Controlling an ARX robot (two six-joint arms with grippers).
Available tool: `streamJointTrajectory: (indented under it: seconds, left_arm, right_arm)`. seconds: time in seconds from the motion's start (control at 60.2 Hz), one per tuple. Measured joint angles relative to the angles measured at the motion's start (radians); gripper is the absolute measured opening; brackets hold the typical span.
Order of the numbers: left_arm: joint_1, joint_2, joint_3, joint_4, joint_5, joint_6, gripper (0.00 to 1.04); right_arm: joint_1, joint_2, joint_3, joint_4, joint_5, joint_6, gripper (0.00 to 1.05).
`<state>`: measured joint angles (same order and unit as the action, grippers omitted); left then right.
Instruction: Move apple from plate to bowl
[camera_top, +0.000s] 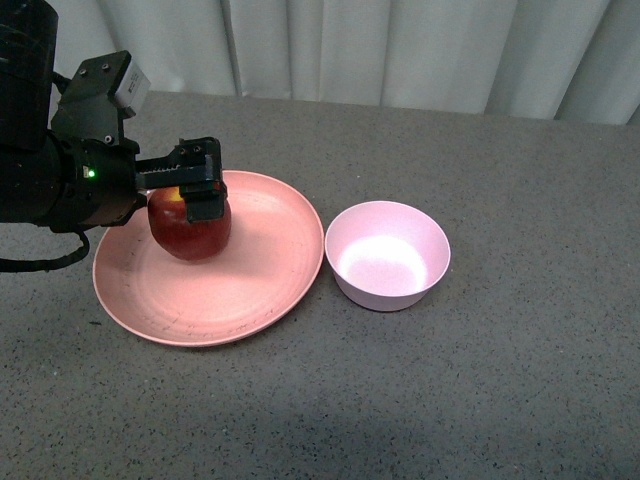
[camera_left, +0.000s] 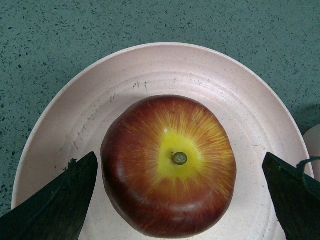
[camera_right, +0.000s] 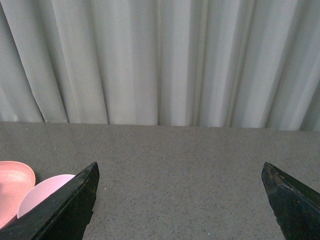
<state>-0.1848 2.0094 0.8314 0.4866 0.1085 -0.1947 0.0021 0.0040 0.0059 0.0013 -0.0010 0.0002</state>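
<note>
- Apple, round, glossy and dark red with a yellow patch at its stem, sits on the wide, shallow salmon-pink plate, off the plate's centre toward the robot's left. It has not been lifted.
- In the front view the black left end effector hangs over the apple's top and reaches down past its sides, which I judge to be the line-up for a grasp.
- The small, deep pale pink bowl stands just beside the plate on the robot's right, touching the plate's rim and with nothing in it. I judge that placing makes for a short carry.
- The speckled grey desk around the plate shows nothing else, and a white pleated curtain hangs beyond the plate. Only the bowl's own wall stands in the path, so the apple must clear it.
- In the left wrist view the apple sits stem-up on the plate between the two dark fingers. One finger is just beside the skin and the other well apart, so this end effector is released, with neither finger touching the apple.
- In the right wrist view the right end effector is released and grasps nothing. It hangs over bare desk away from the plate, facing the curtain.
- The plate's edge and the bowl show only at one corner there.
</note>
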Motion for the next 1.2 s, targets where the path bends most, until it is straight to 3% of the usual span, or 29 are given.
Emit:
streamJointTrajectory:
  seconds: [0.249, 0.399, 0.631, 0.814, 1.013, 1.196]
  left_arm:
    - [0.0, 0.047, 0.023, -0.007, -0.037, 0.017, 0.98]
    - [-0.005, 0.05, 0.019, 0.009, -0.042, 0.018, 0.77]
    - [-0.023, 0.025, 0.006, 0.017, -0.034, 0.006, 0.73]
    - [-0.103, -0.055, 0.033, -0.001, -0.021, -0.031, 0.72]
    - [-0.259, -0.053, 0.121, -0.023, -0.033, -0.081, 0.72]
    - [-0.321, -0.021, 0.142, -0.026, -0.046, -0.096, 0.72]
  right_arm:
    - [0.0, 0.0, 0.0, 0.0, 0.0, 0.0, 0.95]
    - [0.0, 0.0, 0.0, 0.0, 0.0, 0.0, 0.95]
    - [0.0, 0.0, 0.0, 0.0, 0.0, 0.0, 0.95]
    - [0.0, 0.0, 0.0, 0.0, 0.0, 0.0, 0.95]
    - [0.0, 0.0, 0.0, 0.0, 0.0, 0.0, 0.95]
    - [0.0, 0.0, 0.0, 0.0, 0.0, 0.0, 0.95]
